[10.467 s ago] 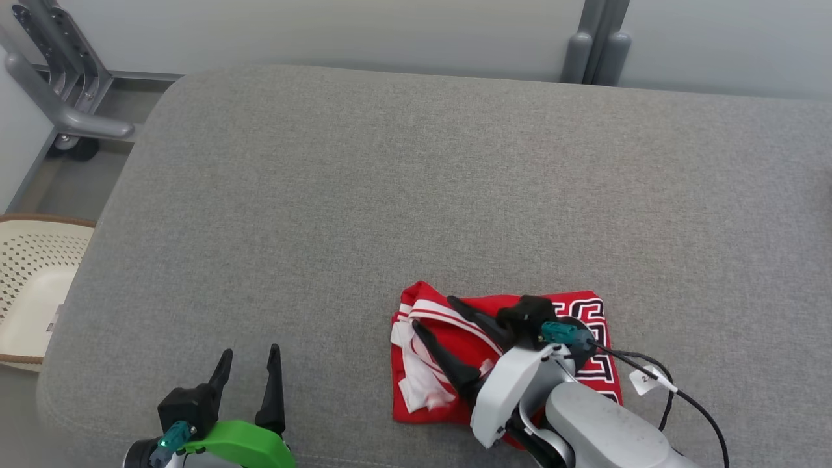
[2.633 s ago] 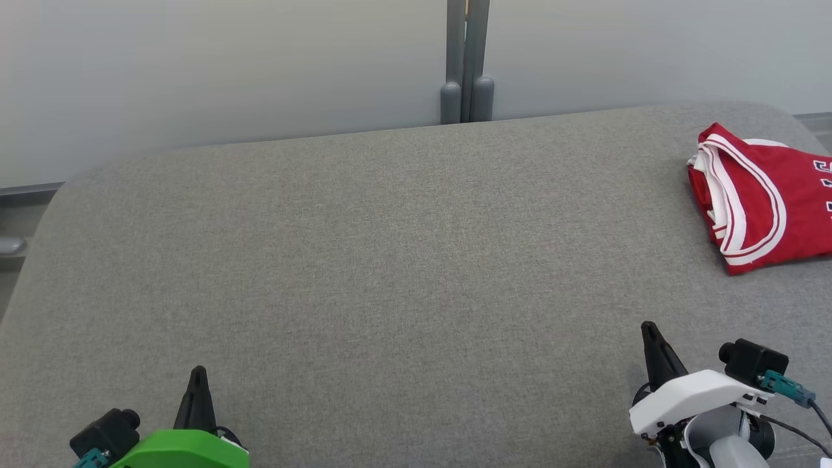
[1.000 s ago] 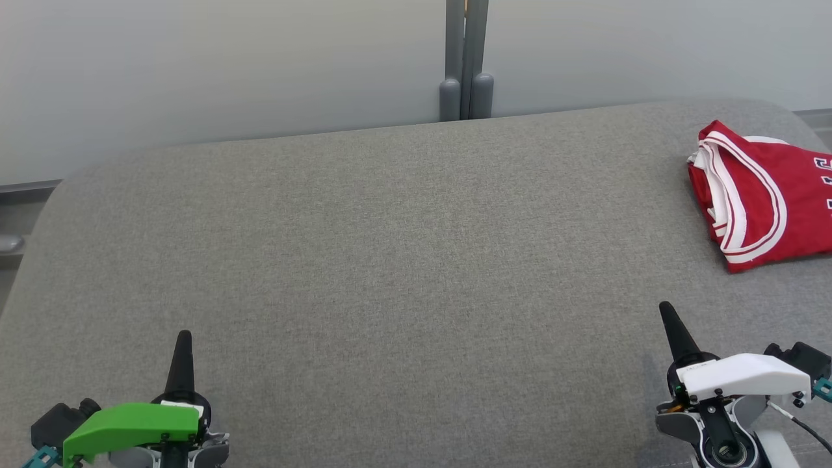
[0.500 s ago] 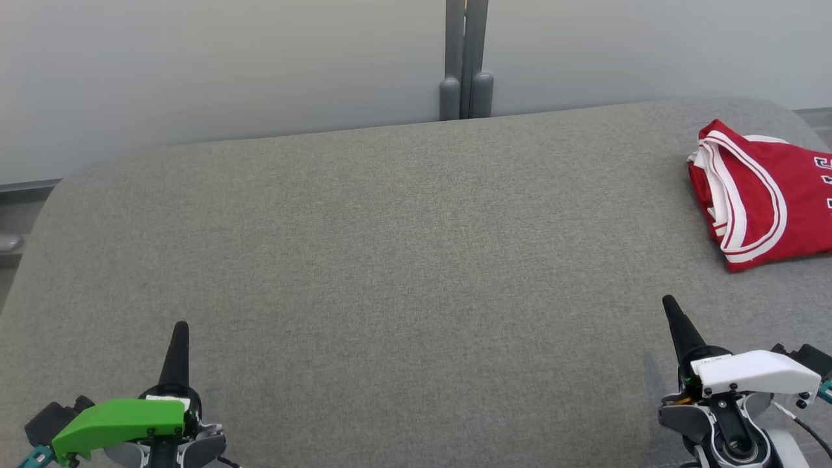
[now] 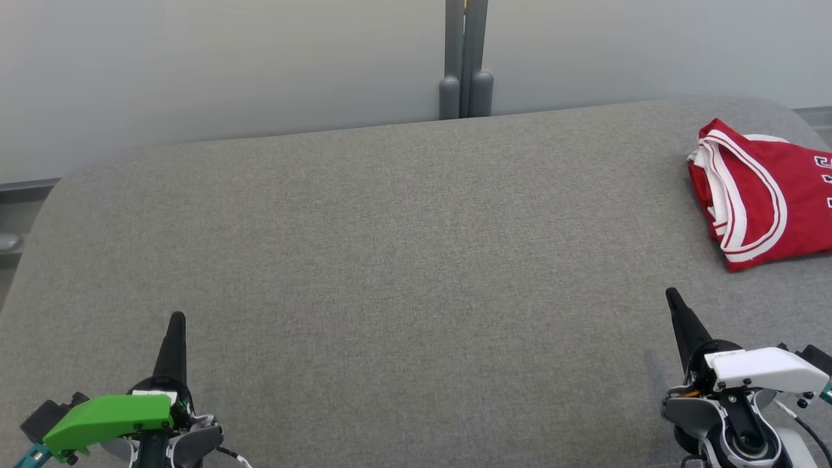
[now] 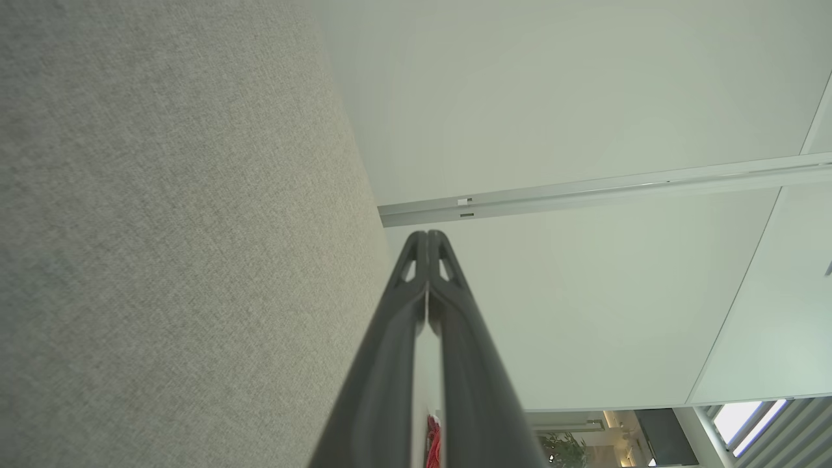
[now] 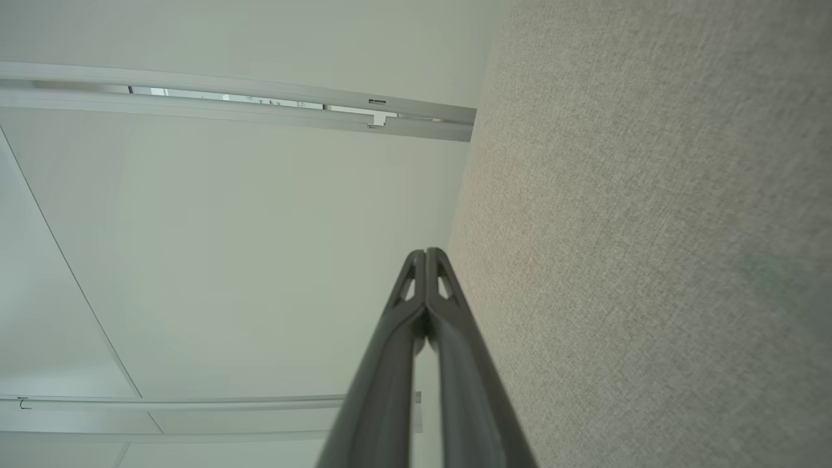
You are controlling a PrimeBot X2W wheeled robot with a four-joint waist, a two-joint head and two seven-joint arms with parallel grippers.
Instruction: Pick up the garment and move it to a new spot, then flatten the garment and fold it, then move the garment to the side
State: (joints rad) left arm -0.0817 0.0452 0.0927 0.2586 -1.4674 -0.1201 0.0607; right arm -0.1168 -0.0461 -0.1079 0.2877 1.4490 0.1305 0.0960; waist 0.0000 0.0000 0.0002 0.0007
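The garment (image 5: 760,195), a red jersey with white trim, lies folded at the far right of the grey padded surface (image 5: 403,260), partly cut off by the head view's edge. My left gripper (image 5: 177,320), under a green cover, sits at the lower left with its fingers pressed together and nothing between them. My right gripper (image 5: 671,296), under a white cover, sits at the lower right, also shut and empty, well below the garment. In the left wrist view the left gripper (image 6: 428,235) has its tips touching. In the right wrist view the right gripper (image 7: 426,253) is likewise closed.
A grey post (image 5: 465,58) stands against the pale wall behind the surface's far edge. The surface's rounded left corner drops to the floor (image 5: 13,214) at the left.
Both grippers have moved clearly and gone from open to shut. The garment lies where it was.
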